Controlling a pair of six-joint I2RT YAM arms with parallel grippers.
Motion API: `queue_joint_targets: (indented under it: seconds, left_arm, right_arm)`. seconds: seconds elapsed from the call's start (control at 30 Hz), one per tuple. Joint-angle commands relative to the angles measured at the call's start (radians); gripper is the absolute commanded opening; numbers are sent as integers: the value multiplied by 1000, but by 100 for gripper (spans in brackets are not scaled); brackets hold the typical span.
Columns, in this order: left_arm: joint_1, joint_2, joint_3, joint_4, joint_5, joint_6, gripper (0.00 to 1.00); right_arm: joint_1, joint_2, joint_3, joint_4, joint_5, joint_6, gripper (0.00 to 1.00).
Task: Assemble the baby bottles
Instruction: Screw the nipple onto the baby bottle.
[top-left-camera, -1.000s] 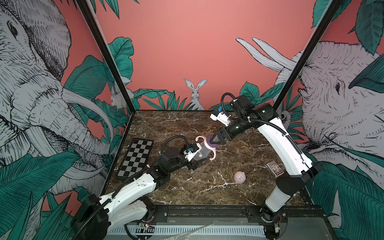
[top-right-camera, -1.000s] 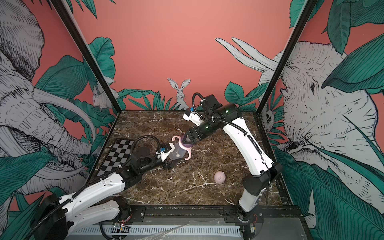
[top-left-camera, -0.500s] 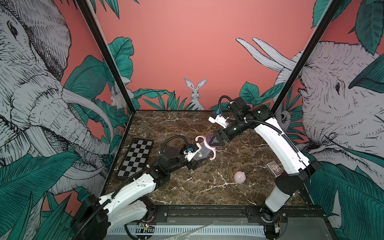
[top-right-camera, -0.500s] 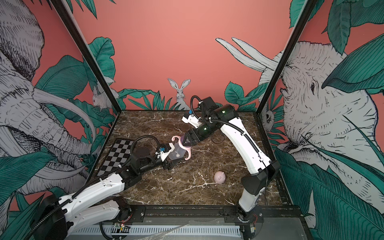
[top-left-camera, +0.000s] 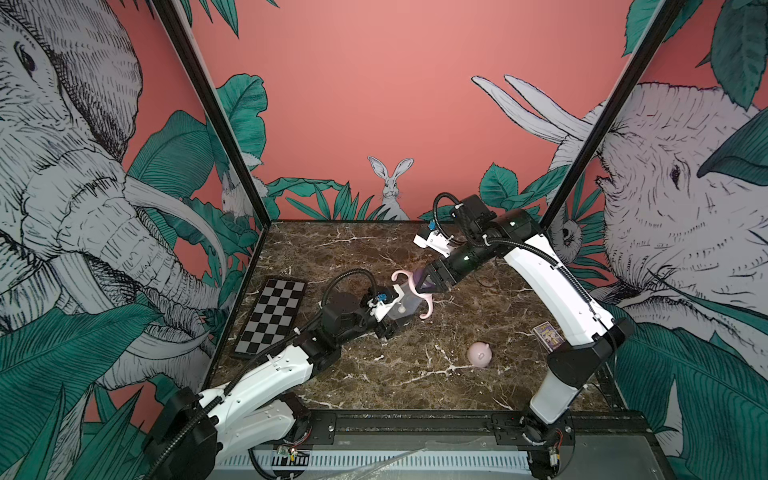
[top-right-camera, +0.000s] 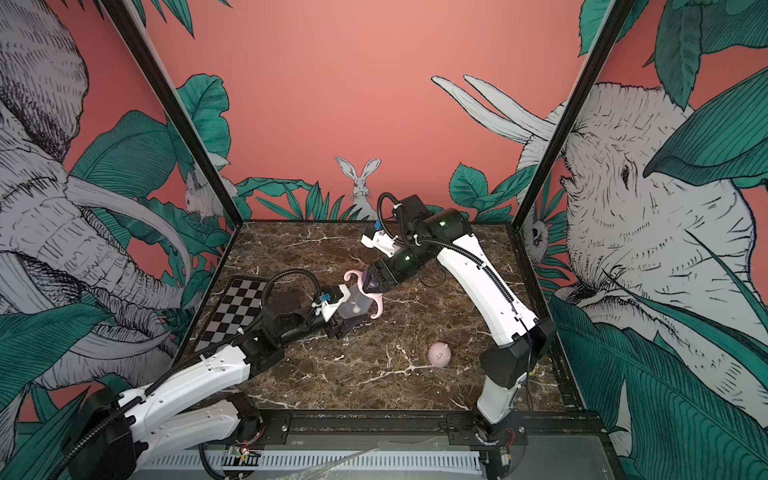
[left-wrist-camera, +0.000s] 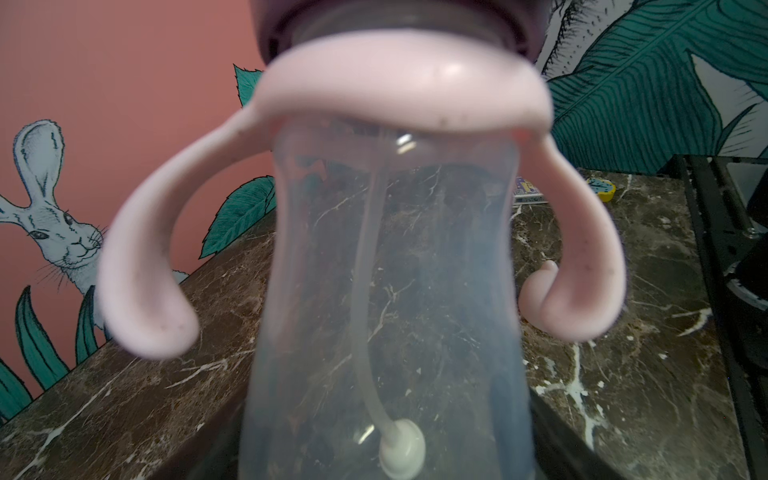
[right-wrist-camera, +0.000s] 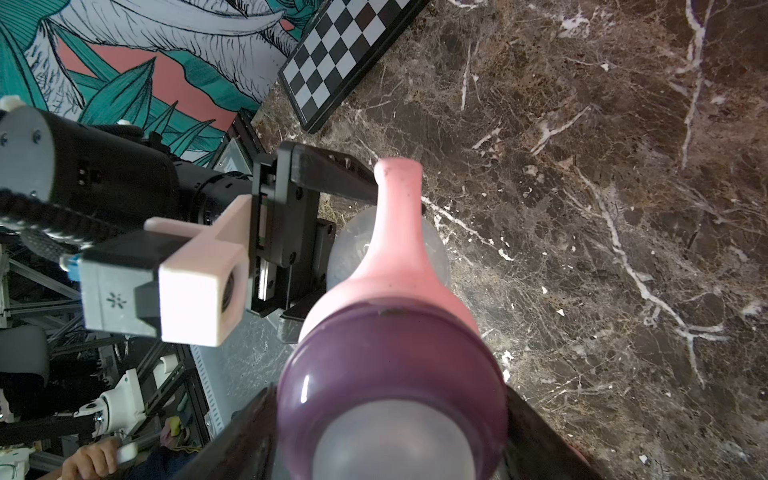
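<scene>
Two arms meet near the middle of the marble worktop (top-left-camera: 374, 374). At far left a checkerboard (top-left-camera: 272, 316) lies flat along the wall. Just right of it, the left end effector (top-left-camera: 394, 320) is clamped tight on the base of the clear bottle body (left-wrist-camera: 395, 291), which tilts with its neck toward the right arm. Inside the body a thin straw (left-wrist-camera: 365, 291) runs down to a small white weight at the bottom. The pink two-handled ring (left-wrist-camera: 399, 83) sits around the neck, its handles curling out to either side. Against the ring, the purple collar (right-wrist-camera: 390, 365) sits over the bottle mouth, and the right end effector (top-left-camera: 424, 284) has it between its black fingers (right-wrist-camera: 536, 419), the jaws standing wide, closed around the collar's sides. Further right and nearer the front edge, well apart from both arms, the pink eared dome cap (top-left-camera: 480, 354) rests on the worktop. Right of the cap, beside the right arm's base, lies a small printed card (top-left-camera: 548, 336)
</scene>
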Motion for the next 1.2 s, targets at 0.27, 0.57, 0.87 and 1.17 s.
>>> queue_joint_targets:
  seconds: [0.27, 0.57, 0.87, 1.17]
  left_arm:
    - [3, -13, 30, 32, -2, 24, 47]
    - [4, -1, 34, 29, -22, 26, 47]
    - [-58, 1, 32, 52, -253, 89, 46]
    - [-157, 37, -23, 227, -522, 184, 39]
  right_arm:
    - [8, 11, 42, -23, -20, -33, 78]
    - [7, 2, 32, -19, -14, -25, 57]
    - [8, -20, -90, 110, -12, 156, 45]
    - [8, -119, -329, 469, -15, 522, 43]
